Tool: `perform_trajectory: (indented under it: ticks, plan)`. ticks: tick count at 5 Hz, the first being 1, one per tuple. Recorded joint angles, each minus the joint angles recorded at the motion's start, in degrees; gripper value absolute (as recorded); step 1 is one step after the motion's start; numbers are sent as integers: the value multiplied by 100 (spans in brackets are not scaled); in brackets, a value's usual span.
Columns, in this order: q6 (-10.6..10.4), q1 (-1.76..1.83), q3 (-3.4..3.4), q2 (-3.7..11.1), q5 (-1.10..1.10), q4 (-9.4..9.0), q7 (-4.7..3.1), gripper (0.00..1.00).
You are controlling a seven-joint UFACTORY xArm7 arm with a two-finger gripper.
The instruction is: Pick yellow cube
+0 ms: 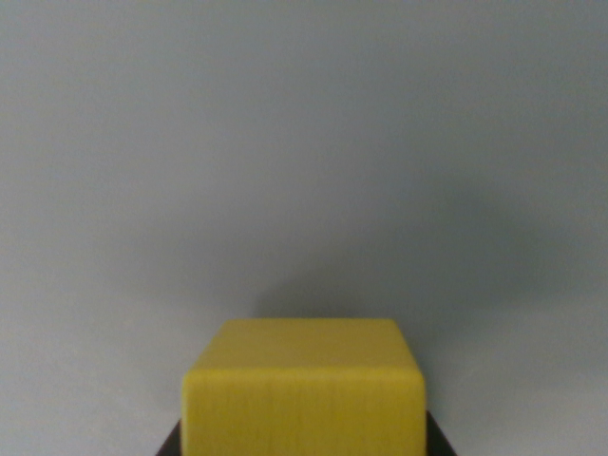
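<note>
Though the tool's state is unclear, the yellow cube (304, 394) fills the bottom centre.

No legible text, label, brand, number or sign appeared in the wrist view; the faces of the yellow cube (304, 399) were plain and unmarked, and the grey surface (304, 142) behind it carried no readable marking

yellow cube (304, 394), low centre, grey surface (304, 142)
</note>
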Motion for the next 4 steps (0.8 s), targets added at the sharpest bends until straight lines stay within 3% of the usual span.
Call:
perform_trajectory:
  ticks: [1, 2, 3, 4]
  plan:
    - [118, 2, -1, -54, -16, 65, 14, 100]
    - [118, 2, -1, -54, -16, 65, 14, 100]
    - [267, 6, -2, -123, -36, 147, 32, 100]
    - [267, 6, -2, -123, -36, 147, 32, 100]
